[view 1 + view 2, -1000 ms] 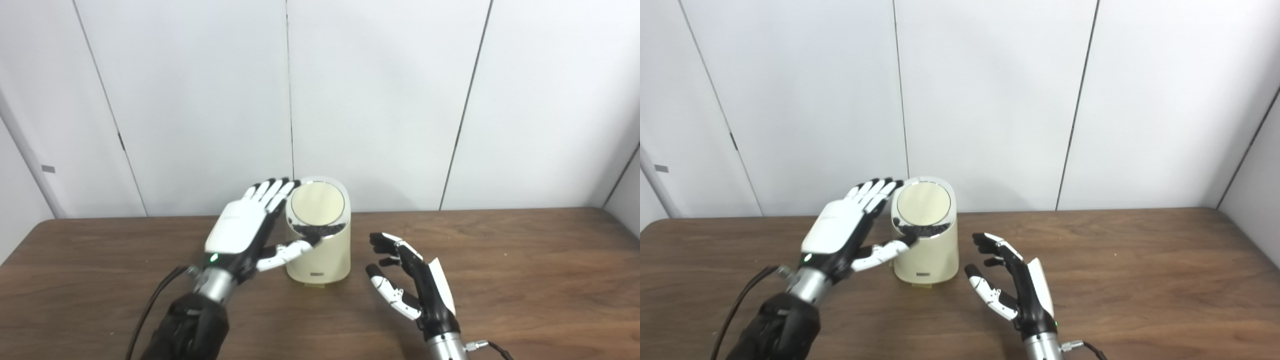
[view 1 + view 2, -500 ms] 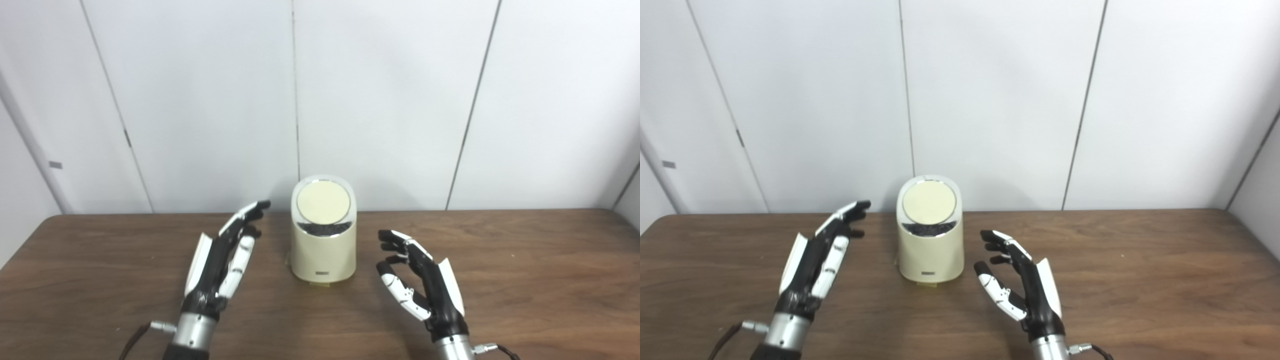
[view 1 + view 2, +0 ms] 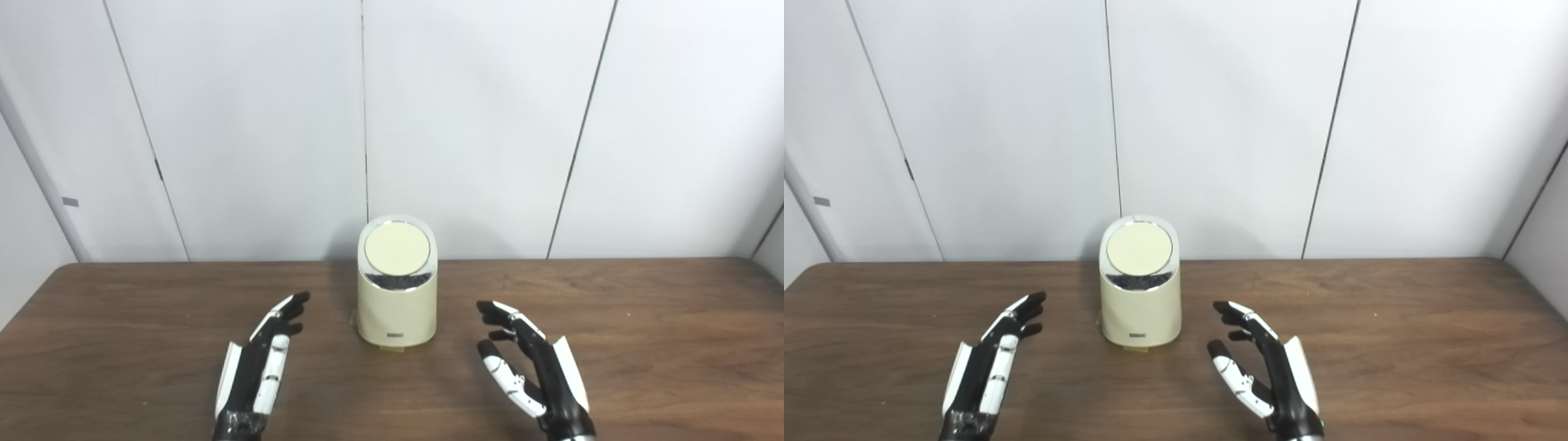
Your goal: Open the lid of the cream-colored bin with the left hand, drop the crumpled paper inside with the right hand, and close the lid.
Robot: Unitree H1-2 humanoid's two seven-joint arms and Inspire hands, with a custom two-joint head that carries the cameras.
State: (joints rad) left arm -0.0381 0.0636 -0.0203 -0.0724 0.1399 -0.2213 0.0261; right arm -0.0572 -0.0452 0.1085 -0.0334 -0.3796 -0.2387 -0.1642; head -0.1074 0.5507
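table (image 3: 643,343): dark wood grain | wall (image 3: 478,122): white panels, dark vertical seams, behind table

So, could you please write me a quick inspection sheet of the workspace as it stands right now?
Surface: brown wood-grain table, no spills seen.
Job's things: cream-colored bin upright near the table's back edge, round lid shut; crumpled paper not seen.
Clutter: nothing seen.
Hands: left hand and right hand both open, holding nothing, one on each side of the bin, apart from it.
Cables: nothing seen.
Surroundings: plain white wall panels behind the table.
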